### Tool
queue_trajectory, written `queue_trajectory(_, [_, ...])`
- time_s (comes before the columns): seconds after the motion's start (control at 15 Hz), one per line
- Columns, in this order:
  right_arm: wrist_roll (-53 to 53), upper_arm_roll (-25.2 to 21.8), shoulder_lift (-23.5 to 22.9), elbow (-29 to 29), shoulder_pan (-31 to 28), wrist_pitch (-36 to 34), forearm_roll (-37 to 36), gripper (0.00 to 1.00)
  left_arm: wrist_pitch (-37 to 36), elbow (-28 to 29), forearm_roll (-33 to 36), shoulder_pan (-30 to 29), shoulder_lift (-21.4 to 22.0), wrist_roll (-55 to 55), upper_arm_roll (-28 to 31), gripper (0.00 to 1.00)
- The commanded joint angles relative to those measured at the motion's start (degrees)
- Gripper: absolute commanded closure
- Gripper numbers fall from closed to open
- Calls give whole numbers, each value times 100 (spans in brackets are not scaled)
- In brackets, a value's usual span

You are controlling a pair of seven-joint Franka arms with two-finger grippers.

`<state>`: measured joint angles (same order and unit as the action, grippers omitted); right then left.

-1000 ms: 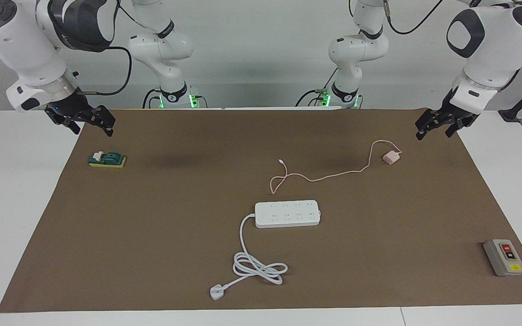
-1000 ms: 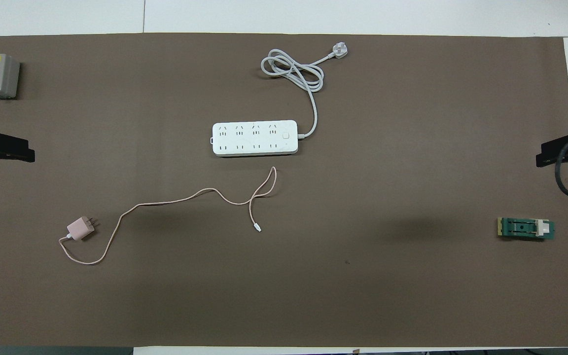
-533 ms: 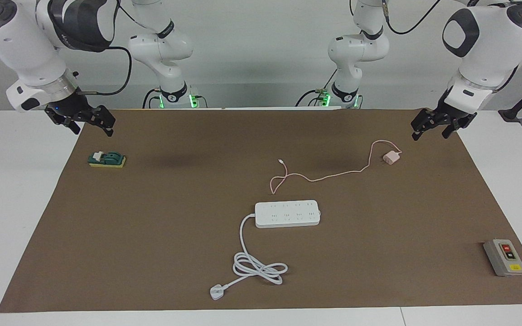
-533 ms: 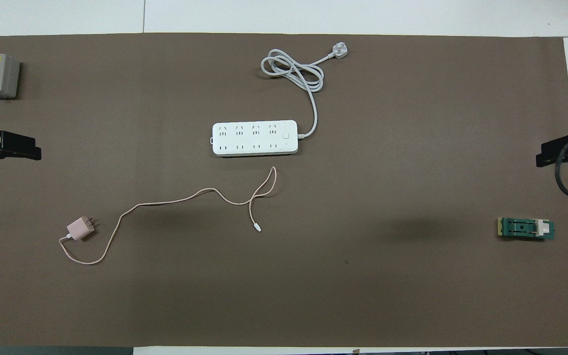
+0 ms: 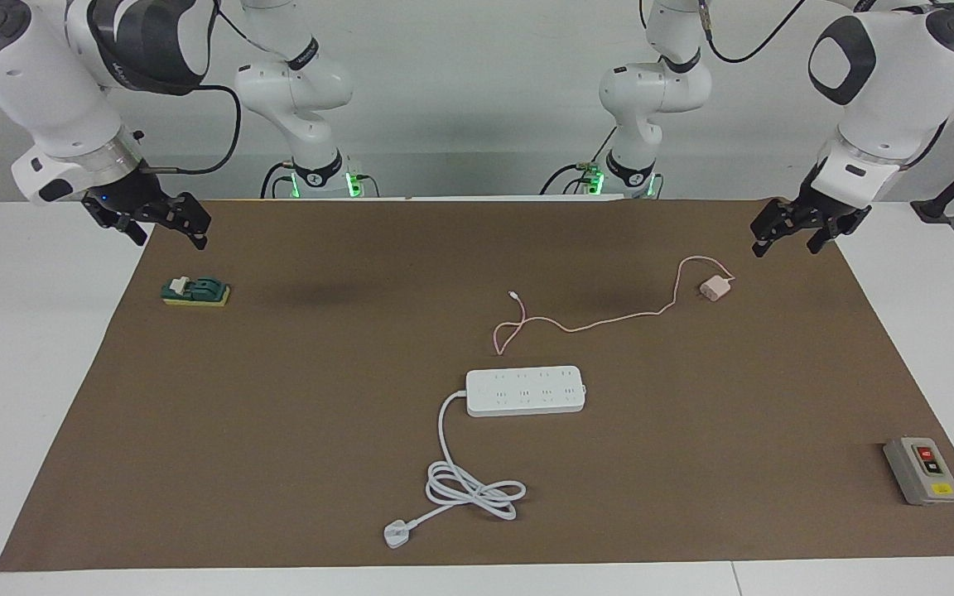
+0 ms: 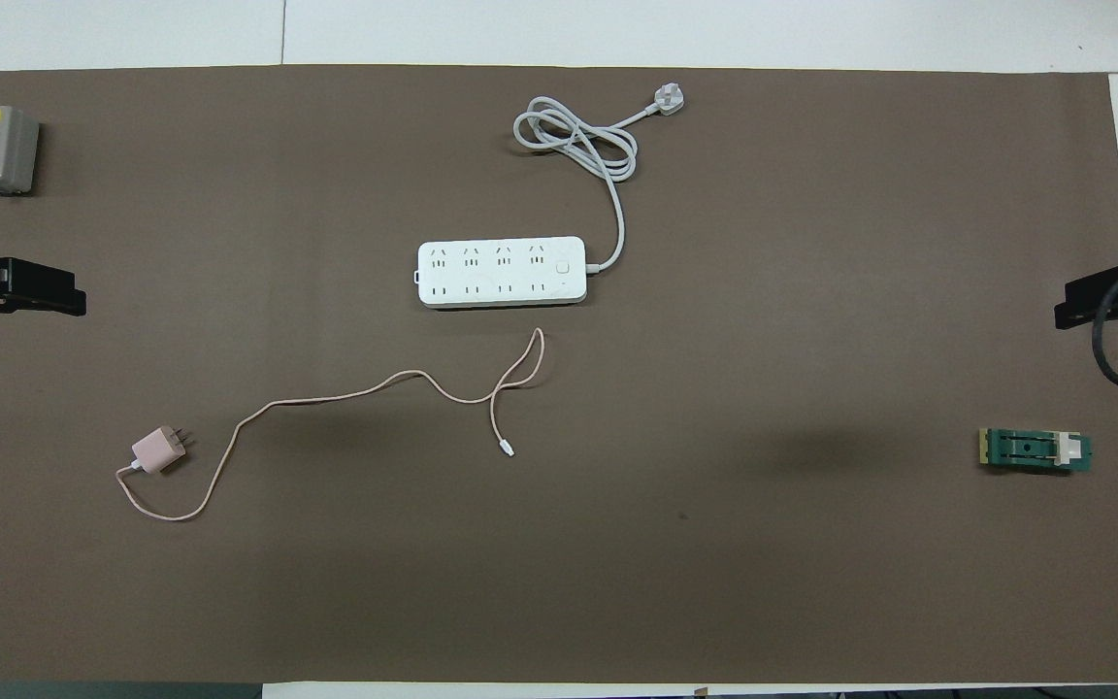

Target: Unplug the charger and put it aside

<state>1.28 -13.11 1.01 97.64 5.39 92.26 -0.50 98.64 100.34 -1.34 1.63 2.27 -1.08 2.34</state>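
On my counter (image 5: 13, 348), covered by one brown mat (image 5: 278, 430), I count one pink charger (image 5: 715, 287) with its one thin pink cable (image 5: 609, 319), one white power strip (image 5: 526, 391) with its coiled white cord (image 5: 473, 488) and flat plug (image 5: 396, 535), one grey switch box (image 5: 922, 470), and one small green and yellow device (image 5: 195, 291); the charger lies unplugged on the mat, nearer to me than the power strip and toward my left arm's end, its cable trailing back toward the strip without touching it; my left end effector (image 5: 800, 232) hangs in the air over the mat's edge, near the charger but apart from it, fingers spread and holding nothing; my right end effector (image 5: 164, 225) waits over the mat's edge at the right arm's end, close to the green device, touching nothing; I cannot tell how it stands.
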Motion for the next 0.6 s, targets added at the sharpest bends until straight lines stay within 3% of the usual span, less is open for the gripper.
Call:
queue_trajectory(0.0, [136,37,-5,-61,-73,-103,111,0,-239,-67,55,101,-34,47,73,0])
queue_trajectory(0.53, [136,37,-13,-61,-73,-103,111,0,-626,-14,55,162,19,56,73,0])
